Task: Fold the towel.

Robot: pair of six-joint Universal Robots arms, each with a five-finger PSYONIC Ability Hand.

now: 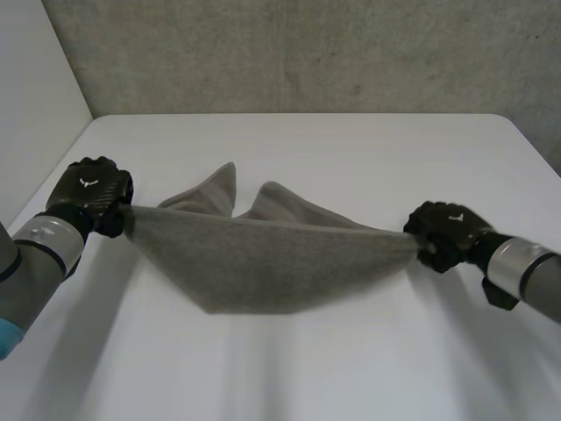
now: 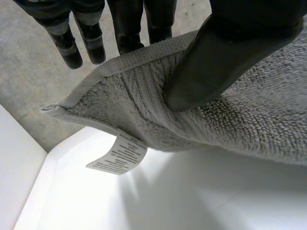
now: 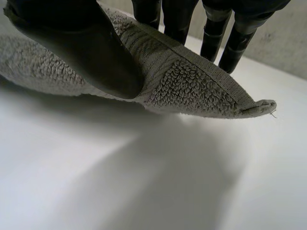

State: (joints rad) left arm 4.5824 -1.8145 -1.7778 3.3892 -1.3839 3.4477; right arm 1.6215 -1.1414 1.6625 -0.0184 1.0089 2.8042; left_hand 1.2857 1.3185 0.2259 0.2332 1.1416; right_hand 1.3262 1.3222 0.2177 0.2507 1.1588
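head view: your left hand (image 1: 90, 195) and right hand (image 1: 447, 231) each pinch a corner of the grey terry towel (image 1: 263, 263), lifted taut. you have no fold laid on the white table (image 1: 351, 149) yet.

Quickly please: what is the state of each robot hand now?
Left robot hand: shut on the towel near one corner, thumb against fingers.
Right robot hand: shut on the towel near another corner, same pinch.

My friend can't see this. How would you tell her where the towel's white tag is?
Over the white table, a grey towel stretches from the right hand to the left hand. At the left hand's corner, the tag dangles underneath. It is a small white printed strip, unlike the plain grey cloth.
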